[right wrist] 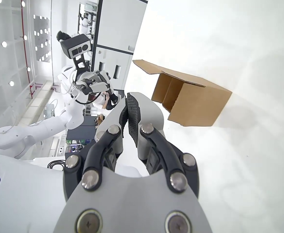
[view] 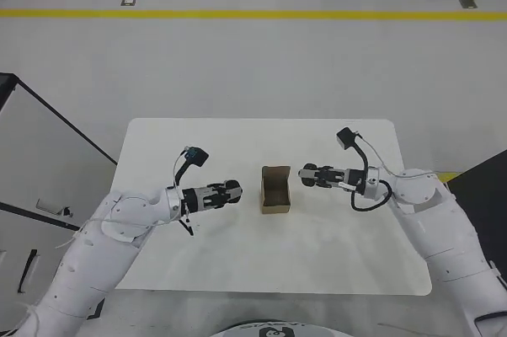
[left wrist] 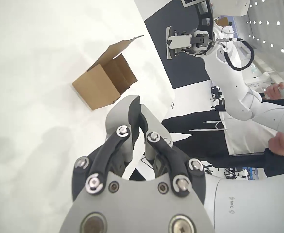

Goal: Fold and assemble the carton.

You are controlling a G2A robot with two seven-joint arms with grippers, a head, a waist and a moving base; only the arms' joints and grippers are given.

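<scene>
Carton (view: 275,189): one small box of plain brown corrugated cardboard, already erected into a rectangular shape. It stands upright on its base near the middle of the white counter (view: 237,135), mouth facing up. In the top view its long axis runs away from the robot. All four side walls stand square. The end wall on the side away from the robot carries one unfolded lid flap (left wrist: 122,47), which rises above the rim and is tilted slightly outward. The inside shows bare cardboard, with doubled panels folded against the walls. The outer faces are smooth and unmarked. Nothing touches the carton.
</scene>
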